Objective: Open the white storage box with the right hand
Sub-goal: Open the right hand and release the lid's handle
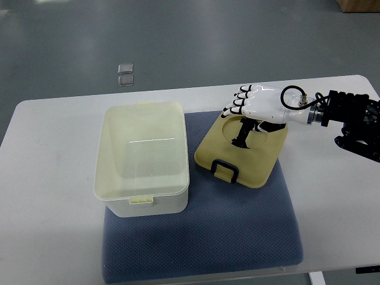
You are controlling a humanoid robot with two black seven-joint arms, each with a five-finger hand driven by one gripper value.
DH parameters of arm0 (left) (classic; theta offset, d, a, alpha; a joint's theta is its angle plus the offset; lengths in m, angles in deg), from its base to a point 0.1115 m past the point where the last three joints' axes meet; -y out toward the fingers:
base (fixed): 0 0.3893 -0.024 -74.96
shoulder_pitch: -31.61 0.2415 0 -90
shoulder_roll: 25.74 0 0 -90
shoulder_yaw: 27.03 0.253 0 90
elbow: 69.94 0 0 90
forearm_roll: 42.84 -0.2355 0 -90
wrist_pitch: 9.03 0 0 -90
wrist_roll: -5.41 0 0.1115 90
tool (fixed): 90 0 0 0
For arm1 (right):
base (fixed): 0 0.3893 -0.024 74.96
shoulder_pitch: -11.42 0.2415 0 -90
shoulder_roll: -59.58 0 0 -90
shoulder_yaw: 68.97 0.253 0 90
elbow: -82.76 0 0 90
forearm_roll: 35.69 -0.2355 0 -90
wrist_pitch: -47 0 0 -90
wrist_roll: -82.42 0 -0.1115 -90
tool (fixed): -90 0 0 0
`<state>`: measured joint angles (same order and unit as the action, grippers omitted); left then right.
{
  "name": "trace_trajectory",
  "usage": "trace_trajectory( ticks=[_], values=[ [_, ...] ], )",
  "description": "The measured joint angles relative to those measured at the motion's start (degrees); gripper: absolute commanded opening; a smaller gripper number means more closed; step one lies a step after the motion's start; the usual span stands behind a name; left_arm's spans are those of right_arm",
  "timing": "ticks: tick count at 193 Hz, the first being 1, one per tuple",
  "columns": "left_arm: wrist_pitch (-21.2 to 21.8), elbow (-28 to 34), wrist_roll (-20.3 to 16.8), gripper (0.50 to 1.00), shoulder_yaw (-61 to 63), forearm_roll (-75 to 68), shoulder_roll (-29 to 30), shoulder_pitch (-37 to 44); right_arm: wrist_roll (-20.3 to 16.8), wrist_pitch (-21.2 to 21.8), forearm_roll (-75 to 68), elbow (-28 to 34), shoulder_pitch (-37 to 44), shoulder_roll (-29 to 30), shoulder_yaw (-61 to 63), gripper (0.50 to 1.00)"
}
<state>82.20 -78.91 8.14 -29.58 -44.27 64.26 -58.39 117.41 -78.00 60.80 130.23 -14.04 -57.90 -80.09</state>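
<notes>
Grey floor surrounds a white table (53, 178) carrying a dark blue mat (237, 237). On the mat's left part stands the white storage box (142, 157), open and empty (its latch tab faces the near edge). Just beside it to the right lies the cream lid (246, 163) with a black handle (225, 169). The right hand (258, 107) is held nearly level above the lid's far part, its fingers (237, 102) stretched out to the left.

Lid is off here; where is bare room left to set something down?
Free: blue mat in front of the lid and box; white table left of the box; table right of the mat, below the right hand. Crowded: mat's rear half, with box and lid side by side.
</notes>
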Motion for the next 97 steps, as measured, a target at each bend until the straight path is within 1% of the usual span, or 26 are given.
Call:
trace_trajectory(
  ticks=[59, 97],
  values=[
    [0.0, 0.0, 0.0, 1.000, 0.0, 0.0, 0.0, 0.0, 0.0, 0.0, 1.0, 0.0, -0.4, -0.6, -2.6, 0.809],
    [0.0, 0.0, 0.0, 1.000, 0.0, 0.0, 0.0, 0.0, 0.0, 0.0, 0.5, -0.1, 2.1, -2.2, -0.9, 0.809]
  ],
)
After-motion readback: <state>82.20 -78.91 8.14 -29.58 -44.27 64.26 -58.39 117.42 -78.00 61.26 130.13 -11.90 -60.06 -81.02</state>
